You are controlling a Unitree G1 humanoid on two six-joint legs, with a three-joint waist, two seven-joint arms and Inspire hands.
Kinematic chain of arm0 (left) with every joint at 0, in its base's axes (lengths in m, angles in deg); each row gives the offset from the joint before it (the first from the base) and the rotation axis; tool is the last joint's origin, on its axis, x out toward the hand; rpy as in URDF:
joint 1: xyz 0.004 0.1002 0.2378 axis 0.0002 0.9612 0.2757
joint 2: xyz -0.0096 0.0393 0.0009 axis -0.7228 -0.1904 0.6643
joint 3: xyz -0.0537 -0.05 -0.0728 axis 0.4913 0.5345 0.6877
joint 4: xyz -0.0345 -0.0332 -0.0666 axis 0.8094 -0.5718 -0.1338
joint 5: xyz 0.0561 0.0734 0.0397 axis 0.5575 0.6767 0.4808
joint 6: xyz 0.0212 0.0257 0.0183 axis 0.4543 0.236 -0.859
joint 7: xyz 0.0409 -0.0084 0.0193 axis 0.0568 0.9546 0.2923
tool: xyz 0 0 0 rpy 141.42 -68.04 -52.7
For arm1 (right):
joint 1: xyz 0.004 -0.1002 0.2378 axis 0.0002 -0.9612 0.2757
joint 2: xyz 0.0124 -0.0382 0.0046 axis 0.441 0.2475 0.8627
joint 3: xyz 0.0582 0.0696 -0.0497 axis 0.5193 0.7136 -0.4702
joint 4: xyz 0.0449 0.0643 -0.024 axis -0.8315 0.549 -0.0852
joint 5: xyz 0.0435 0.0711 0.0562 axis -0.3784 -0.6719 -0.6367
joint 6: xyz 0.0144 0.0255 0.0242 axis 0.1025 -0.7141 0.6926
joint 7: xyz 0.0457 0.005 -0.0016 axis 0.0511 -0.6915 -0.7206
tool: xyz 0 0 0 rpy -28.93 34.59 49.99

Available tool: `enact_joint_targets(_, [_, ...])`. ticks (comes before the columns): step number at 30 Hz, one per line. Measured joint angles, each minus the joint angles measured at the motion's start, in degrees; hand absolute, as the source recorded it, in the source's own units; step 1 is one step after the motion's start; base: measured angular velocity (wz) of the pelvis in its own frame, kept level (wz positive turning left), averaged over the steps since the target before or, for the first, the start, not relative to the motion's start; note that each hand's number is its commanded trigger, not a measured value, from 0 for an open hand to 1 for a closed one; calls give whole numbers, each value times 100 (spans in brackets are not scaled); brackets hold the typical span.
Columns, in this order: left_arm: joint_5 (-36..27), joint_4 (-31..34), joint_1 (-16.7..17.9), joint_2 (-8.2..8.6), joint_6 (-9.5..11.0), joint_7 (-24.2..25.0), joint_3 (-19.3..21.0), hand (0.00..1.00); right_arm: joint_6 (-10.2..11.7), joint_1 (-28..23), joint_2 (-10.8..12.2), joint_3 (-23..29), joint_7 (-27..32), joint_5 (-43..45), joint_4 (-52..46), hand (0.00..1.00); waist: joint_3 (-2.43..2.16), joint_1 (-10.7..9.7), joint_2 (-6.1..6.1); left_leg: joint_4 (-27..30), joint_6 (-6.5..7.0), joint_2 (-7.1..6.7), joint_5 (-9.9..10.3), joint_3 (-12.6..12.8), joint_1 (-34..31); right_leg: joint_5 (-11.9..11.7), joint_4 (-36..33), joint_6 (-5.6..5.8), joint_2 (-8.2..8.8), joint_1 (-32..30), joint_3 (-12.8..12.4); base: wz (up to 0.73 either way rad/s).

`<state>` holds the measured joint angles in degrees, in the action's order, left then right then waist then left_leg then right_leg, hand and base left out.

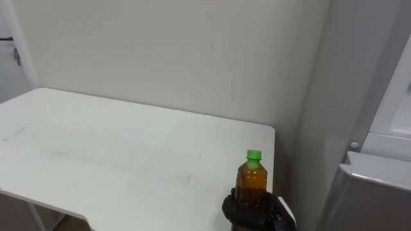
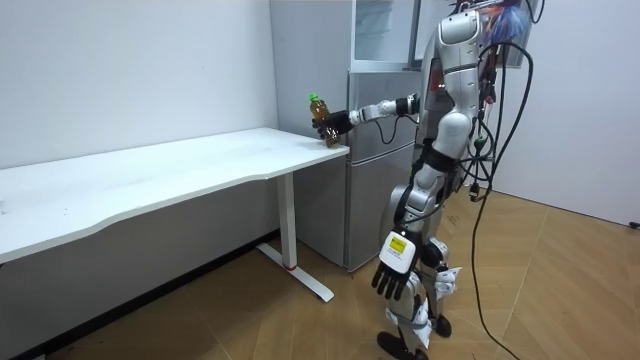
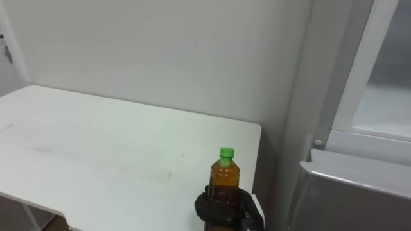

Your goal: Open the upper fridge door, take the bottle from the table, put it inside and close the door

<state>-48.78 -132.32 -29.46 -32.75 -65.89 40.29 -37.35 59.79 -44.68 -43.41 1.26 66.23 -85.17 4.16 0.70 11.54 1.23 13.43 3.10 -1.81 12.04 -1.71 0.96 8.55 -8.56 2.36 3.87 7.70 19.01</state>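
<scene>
Where the robot stands, on the wooden floor (image 2: 560, 270) by the right end of the table and in front of the fridge, its left hand (image 2: 393, 268) hangs low beside its thigh with the fingers loose and spread, holding nothing. Its right arm reaches forward at chest height. The right hand (image 1: 257, 212) has its dark fingers curled round the lower body of the bottle (image 1: 251, 181), clamped on it.

The bottle is upright, with amber liquid inside and a green cap (image 1: 253, 154) on top. It is at the near right corner of the white table (image 1: 115, 160), close to that table's right edge. The hand hides its base, so I cannot tell whether it rests on the tabletop or is held just above it.

The tabletop runs from that corner away to the left and to the far side. Its near edge curves inward towards the left. A pale wall (image 1: 180, 58) rises at the table's far edge.

To the right, just beside the table's end, stands the grey fridge (image 1: 376, 192). The top of its lower door is about level with the bottle's cap. The white frame of the upper compartment (image 3: 359, 83) rises above and beyond it, well above the bottle.
</scene>
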Motion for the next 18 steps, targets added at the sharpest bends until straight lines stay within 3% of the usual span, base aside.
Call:
enact_joint_targets(7, [-3, -8, -3, -116, 7, 23, 0, 0, 0, 0, -4, -34, -272, 298, -37, 100, -69, 11, 109, 4, 2, 16, -5, 92, -39, 0, -5, 0, -1, -90, -81, -2])
enact_joint_targets(14, [-7, -13, -15, -121, 28, 23, 98, 0, -9, -40, -51, -87, -550, 345, -739, 100, -59, -11, 120, 3, 5, 15, -5, 152, -80, -1, -6, -1, 3, -182, -203, -8])
enact_joint_targets(18, [-15, -28, -30, -124, 66, 25, 166, 0, -10, -42, -176, -92, -794, 336, -1135, 100, -22, -13, 64, -16, 6, 14, -5, 155, -77, -1, -6, -1, 2, -176, -208, 0])
